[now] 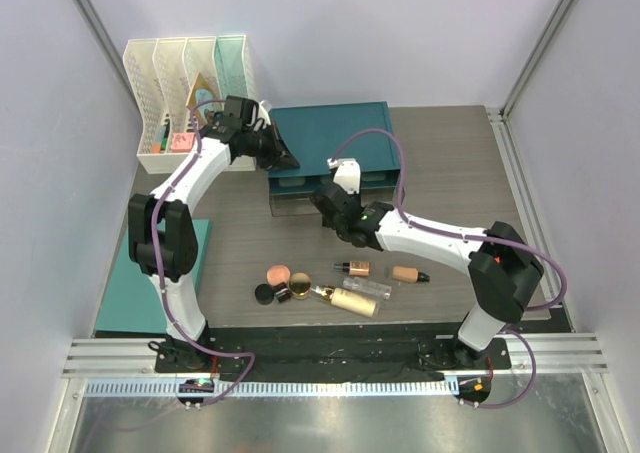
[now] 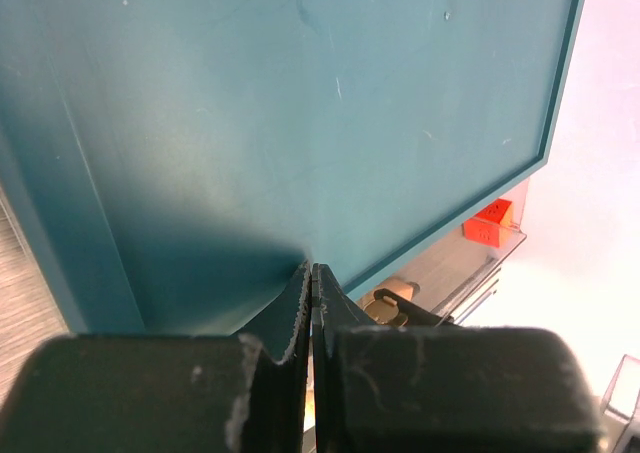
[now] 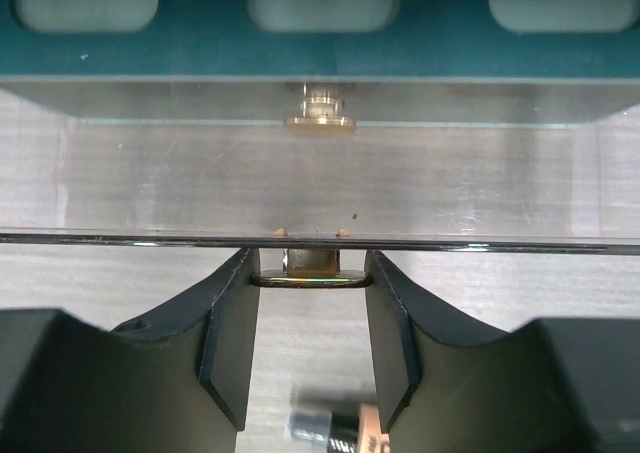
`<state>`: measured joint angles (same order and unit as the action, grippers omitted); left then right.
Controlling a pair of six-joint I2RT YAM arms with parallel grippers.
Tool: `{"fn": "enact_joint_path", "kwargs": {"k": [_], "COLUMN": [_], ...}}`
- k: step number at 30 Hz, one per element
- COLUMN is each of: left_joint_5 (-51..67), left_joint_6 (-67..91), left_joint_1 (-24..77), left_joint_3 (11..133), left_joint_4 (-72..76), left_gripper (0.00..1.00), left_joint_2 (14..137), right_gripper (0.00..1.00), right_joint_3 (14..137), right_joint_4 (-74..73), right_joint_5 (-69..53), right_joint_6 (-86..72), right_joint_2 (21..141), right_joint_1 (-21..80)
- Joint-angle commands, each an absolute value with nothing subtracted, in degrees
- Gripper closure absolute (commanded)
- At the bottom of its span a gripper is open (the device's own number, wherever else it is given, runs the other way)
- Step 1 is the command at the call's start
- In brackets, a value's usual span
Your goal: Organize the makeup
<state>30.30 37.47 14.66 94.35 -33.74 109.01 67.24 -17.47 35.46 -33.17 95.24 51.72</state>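
Note:
The makeup lies on the table near the front: a pink blush compact (image 1: 278,273), a black jar (image 1: 264,293), a gold-rimmed compact (image 1: 299,286) and beige foundation bottles (image 1: 355,301) (image 1: 409,274) (image 1: 352,268). My right gripper (image 1: 322,203) (image 3: 311,273) is closed on the gold knob (image 3: 310,279) of the clear upper drawer (image 3: 320,238) of the teal organizer (image 1: 330,138). Both fingers touch the knob's disc. My left gripper (image 1: 283,158) (image 2: 312,270) is shut and empty, its tips resting on the organizer's teal top (image 2: 300,93). A bottle cap (image 3: 325,428) shows below the right fingers.
White file racks (image 1: 190,73) with colourful items stand at the back left. A teal mat (image 1: 150,283) lies at the left front. A small red cube (image 2: 488,221) sits in a clear drawer. A second gold knob (image 3: 320,113) is below, on the lower drawer.

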Motion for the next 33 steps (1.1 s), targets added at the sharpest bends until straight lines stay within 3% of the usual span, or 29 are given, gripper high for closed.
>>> {"fn": "enact_joint_path", "kwargs": {"k": [1, 19, 20, 21, 24, 33], "left_joint_5": [24.52, 23.82, 23.82, 23.73, 23.73, 22.68], "left_joint_6": [35.07, 34.19, 34.19, 34.19, 34.1, 32.17], "left_joint_1": [14.59, 14.59, 14.59, 14.59, 14.59, 14.68], "left_joint_3": [91.23, 93.95, 94.04, 94.13, 94.48, 95.8], "left_joint_4": [-41.31, -43.33, -43.42, -43.59, -43.86, -46.32], "left_gripper": [1.0, 1.0, 1.0, 1.0, 1.0, 1.0], "left_joint_2": [112.85, 114.61, 114.7, 114.7, 114.61, 113.03], "right_gripper": [0.99, 0.98, 0.96, 0.83, 0.6, 0.24], "right_joint_3": [65.57, 61.7, 61.61, 61.61, 60.82, 58.27], "right_joint_4": [-21.0, -25.58, -25.75, -26.1, -26.28, -29.61], "right_joint_5": [33.67, 21.81, 21.1, 20.4, 18.9, 14.68], "right_joint_6": [-33.58, -32.09, -31.73, -31.47, -30.5, -26.46], "right_joint_2": [90.88, 89.12, 89.12, 89.3, 88.69, 81.48], "right_joint_1": [53.44, 57.3, 57.39, 57.57, 57.74, 58.09]}}
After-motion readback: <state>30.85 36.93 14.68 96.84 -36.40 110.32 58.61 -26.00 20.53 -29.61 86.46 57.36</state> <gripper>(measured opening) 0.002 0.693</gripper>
